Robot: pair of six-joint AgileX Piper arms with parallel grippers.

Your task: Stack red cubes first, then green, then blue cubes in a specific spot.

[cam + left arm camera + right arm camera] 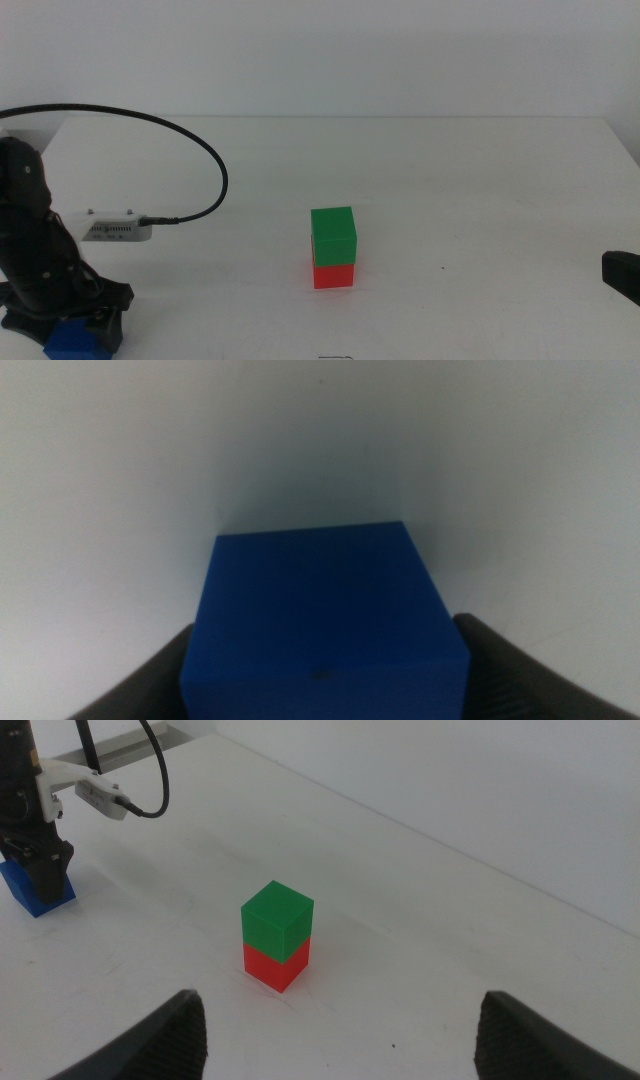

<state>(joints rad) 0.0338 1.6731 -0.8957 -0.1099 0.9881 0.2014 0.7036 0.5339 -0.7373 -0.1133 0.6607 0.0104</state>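
The green cube sits squarely on the red cube in the middle of the table; the stack also shows in the right wrist view, green cube over red cube. My left gripper is at the front left, its jaws pressed against both sides of the blue cube, which rests on or just above the table. The left wrist view shows the blue cube filling the gap of the left gripper. My right gripper is open and empty, waiting at the right edge.
A black cable loops over the table's left side from the left arm to a small white box. White tabletop lies around the stack.
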